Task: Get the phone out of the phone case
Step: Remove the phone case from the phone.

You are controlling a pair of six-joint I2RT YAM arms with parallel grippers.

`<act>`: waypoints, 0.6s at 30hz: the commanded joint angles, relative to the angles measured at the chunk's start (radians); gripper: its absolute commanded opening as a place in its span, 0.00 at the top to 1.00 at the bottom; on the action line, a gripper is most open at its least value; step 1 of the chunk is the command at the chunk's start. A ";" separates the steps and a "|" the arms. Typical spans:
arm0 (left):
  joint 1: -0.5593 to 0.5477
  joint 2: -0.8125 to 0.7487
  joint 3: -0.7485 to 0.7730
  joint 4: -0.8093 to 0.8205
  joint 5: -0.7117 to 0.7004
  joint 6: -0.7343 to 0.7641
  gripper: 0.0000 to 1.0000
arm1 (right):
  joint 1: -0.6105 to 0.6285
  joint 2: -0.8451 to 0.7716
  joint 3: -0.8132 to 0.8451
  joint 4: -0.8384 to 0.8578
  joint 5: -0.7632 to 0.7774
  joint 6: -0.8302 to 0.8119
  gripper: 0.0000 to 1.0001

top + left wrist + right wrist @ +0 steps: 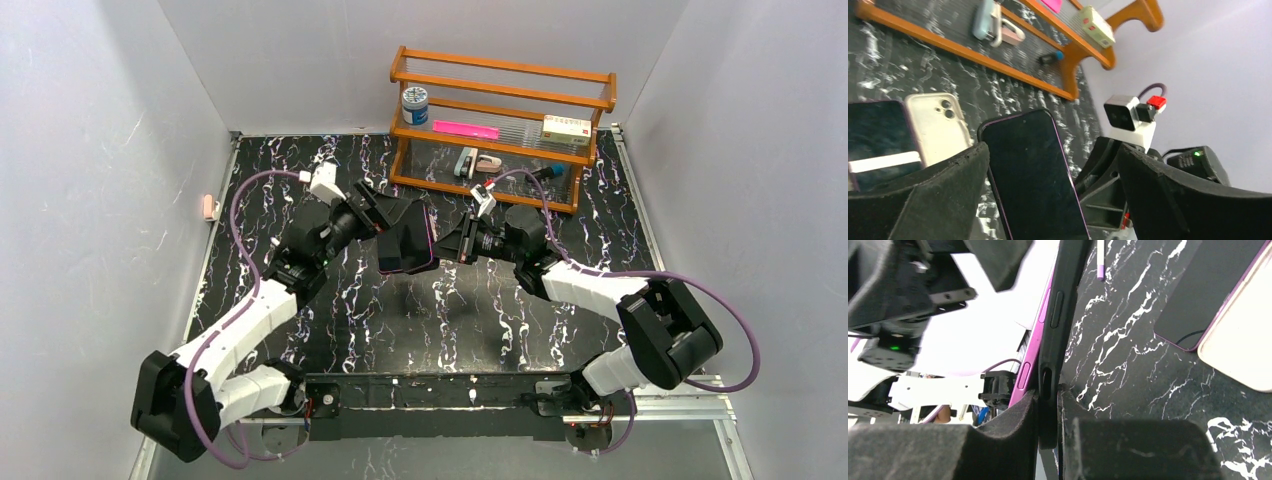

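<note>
The right hand point(1048, 407) is clamped on the edge of a black rubber phone case point(1060, 315), its long axis running straight ahead. Just beyond, the purple-rimmed dark-screened phone point(1033, 170) sits between the wide-apart fingers of the left hand point(1053, 150), which is probably the one to pull.

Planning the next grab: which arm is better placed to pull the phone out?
Probably left: the left gripper stands open around the phone, while the right gripper is shut on the phone case.

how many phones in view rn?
3. Cased phone held aloft by the right gripper; dark phone face up on the table; cream phone face down beside it. More could hide under the arms.
</note>
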 commanded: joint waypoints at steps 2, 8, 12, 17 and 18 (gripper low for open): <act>-0.131 0.024 0.194 -0.453 -0.248 0.364 0.02 | 0.002 0.008 0.054 -0.007 0.035 0.018 0.99; -0.312 0.073 0.285 -0.584 -0.483 0.502 0.02 | 0.003 0.022 0.068 -0.041 0.063 0.037 0.99; -0.430 0.123 0.343 -0.647 -0.630 0.573 0.02 | 0.004 0.023 0.070 -0.061 0.081 0.047 0.99; -0.543 0.188 0.405 -0.714 -0.786 0.625 0.05 | 0.004 0.027 0.070 -0.063 0.082 0.060 0.99; -0.561 0.197 0.412 -0.723 -0.813 0.633 0.08 | 0.004 0.028 0.070 -0.064 0.084 0.063 0.99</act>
